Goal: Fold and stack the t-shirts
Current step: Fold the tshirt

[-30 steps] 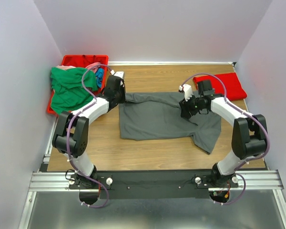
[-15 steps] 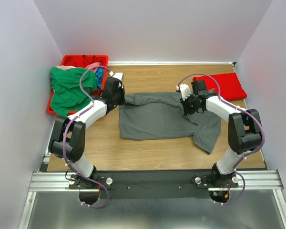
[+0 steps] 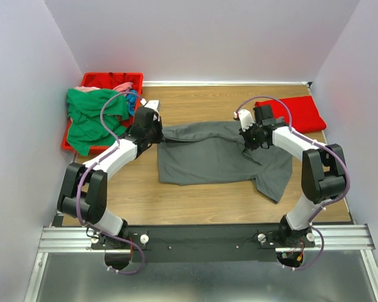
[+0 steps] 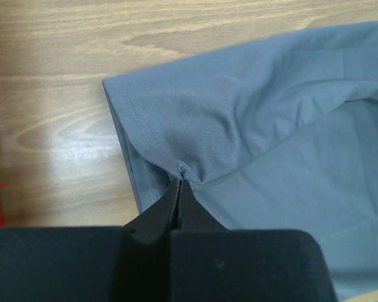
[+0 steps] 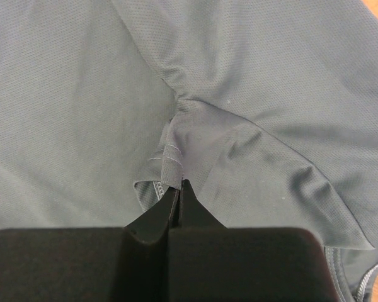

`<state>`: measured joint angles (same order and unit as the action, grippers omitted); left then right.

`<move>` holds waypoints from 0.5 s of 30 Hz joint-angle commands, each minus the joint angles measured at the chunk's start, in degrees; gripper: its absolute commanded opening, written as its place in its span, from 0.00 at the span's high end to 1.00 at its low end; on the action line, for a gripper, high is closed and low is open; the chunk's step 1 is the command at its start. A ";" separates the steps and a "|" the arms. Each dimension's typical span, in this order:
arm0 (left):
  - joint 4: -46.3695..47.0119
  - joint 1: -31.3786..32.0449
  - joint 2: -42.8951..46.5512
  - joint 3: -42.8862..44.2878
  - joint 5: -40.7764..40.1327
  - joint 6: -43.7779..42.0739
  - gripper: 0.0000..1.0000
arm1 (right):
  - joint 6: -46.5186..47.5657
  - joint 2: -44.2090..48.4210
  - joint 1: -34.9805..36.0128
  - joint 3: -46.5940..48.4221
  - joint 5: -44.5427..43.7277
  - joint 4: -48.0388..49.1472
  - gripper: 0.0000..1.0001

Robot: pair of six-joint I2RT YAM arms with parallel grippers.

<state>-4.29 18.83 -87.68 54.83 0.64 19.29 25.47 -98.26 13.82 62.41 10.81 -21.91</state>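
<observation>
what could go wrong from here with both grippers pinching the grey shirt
The left gripper holds only a small pinch near the bottom hem of the dark grey t-shirt; a pull may slip it free. The right gripper pinches a bunched fold, perhaps several layers, so folding could come out crooked.

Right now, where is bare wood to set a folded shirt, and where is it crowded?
Bare: the near table strip in front of the grey shirt; the far strip between red bin and red shirt. Crowded: far-left, bin and green shirt.
</observation>
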 commanded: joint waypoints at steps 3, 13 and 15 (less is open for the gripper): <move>1.13 -0.20 2.42 -2.53 -0.12 1.10 1.00 | -0.25 2.28 -0.81 -0.19 -2.63 1.35 1.00; 1.66 -0.28 -0.56 -1.92 -0.12 1.01 1.00 | 0.81 5.97 -3.63 -1.15 0.18 1.26 1.00; 1.48 -0.28 -1.26 -1.31 -0.12 0.93 1.00 | 1.07 6.58 -3.89 -1.42 0.44 1.26 1.00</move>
<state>-3.68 18.81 -87.07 51.83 0.64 19.99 25.61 -93.82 10.50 62.11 9.96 -21.87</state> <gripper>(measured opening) 0.005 0.006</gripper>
